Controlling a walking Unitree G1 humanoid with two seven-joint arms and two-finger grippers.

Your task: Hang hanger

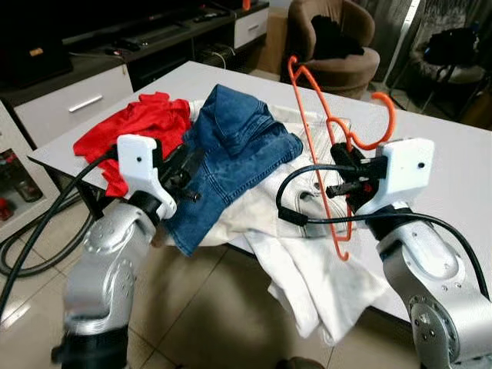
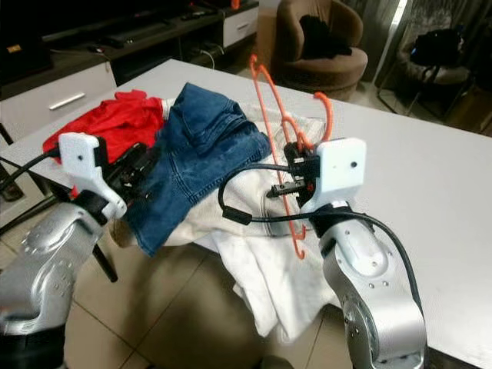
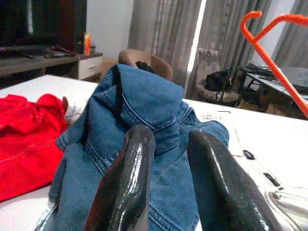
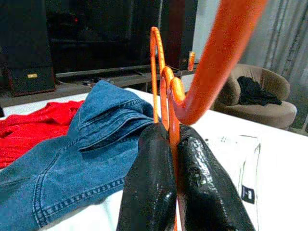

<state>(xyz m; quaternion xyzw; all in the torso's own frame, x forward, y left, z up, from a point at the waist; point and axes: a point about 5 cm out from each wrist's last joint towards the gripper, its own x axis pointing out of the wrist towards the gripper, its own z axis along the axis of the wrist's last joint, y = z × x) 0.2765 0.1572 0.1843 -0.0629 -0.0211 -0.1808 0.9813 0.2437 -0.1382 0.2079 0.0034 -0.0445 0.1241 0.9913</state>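
right pincer [image 1: 347, 174] clamped on orange hanger [image 1: 310, 127] – at table [image 1: 453, 169] level

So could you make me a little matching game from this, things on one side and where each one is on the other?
Things:
1. orange hanger
2. denim garment
3. red garment
4. white garment

Places:
A. draped over the table's near edge
B. on the table toward the robot's left
C. pinched in the right gripper
D. in the middle of the pile, before the left gripper

Pairs: 1-C, 2-D, 3-B, 4-A
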